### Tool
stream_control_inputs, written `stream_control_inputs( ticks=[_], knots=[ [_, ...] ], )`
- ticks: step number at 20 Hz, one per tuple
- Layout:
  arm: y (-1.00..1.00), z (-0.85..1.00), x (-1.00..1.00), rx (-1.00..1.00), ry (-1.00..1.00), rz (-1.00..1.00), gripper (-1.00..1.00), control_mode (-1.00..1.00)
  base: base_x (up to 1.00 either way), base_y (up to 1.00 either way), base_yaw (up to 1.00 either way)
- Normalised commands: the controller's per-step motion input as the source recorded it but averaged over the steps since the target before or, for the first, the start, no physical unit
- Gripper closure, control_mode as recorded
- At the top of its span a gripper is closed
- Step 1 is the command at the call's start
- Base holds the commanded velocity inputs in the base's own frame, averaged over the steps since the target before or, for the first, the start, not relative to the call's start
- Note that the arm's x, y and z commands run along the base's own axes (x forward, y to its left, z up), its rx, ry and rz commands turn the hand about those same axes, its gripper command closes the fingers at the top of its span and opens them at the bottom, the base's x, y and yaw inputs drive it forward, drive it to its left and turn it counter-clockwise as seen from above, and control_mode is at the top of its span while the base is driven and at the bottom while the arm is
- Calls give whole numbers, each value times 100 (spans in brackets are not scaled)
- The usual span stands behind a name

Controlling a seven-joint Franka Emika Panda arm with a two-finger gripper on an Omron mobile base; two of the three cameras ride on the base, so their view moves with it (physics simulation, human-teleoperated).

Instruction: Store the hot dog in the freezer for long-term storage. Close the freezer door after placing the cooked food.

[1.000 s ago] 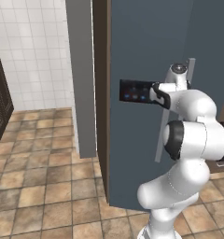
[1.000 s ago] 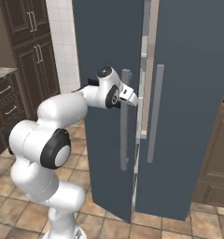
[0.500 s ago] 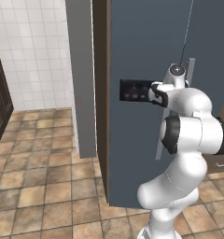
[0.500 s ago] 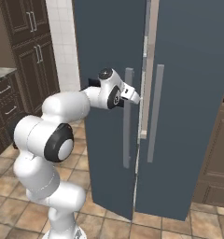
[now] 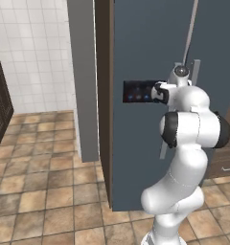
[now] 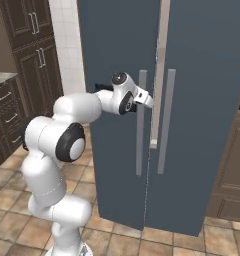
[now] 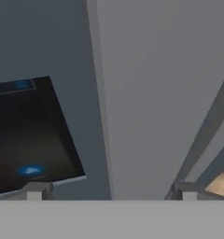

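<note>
The freezer door [image 6: 117, 45] is the tall slate-blue left panel of the refrigerator, and it also shows as freezer door [image 5: 145, 43]. It carries a black dispenser panel [image 5: 136, 91], seen close as dispenser panel [image 7: 25, 135]. Its long grey bar handle [image 6: 140, 140] fills the middle of the hand view as handle [image 7: 146, 93]. My gripper [image 6: 147, 99] is at that handle, level with the dispenser. The gripper [image 7: 109, 193] is open, with its tips on either side of the bar and not pressing it. The hot dog is out of view.
The plain slate-blue door [image 6: 207, 75] with its own bar handle stands to the right. Dark brown cabinets [image 6: 22, 50] and counter drawers [image 6: 4, 107] are on the left. A grey panel [image 5: 83, 72] flanks the fridge. Tiled floor [image 5: 35, 191] lies open on the left.
The hand has moved forward together with the freezer door's handle and the elbow has shifted slightly. The jaws stay wide and the door has swung almost shut.
</note>
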Motion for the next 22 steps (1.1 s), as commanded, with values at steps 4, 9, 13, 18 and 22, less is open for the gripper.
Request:
stream_control_inputs(
  ticks=[4,9,13,18,22],
  knots=[
    [-5,8,43,0,2,4,-100,-100,0,0,0],
    [-1,0,35,0,0,4,-100,-100,0,0,0],
    [0,0,32,0,0,4,-100,-100,0,0,0],
    [0,0,25,0,-1,3,-100,-100,0,0,0],
    [0,0,18,0,-8,3,-100,-100,0,0,0]
  ],
)
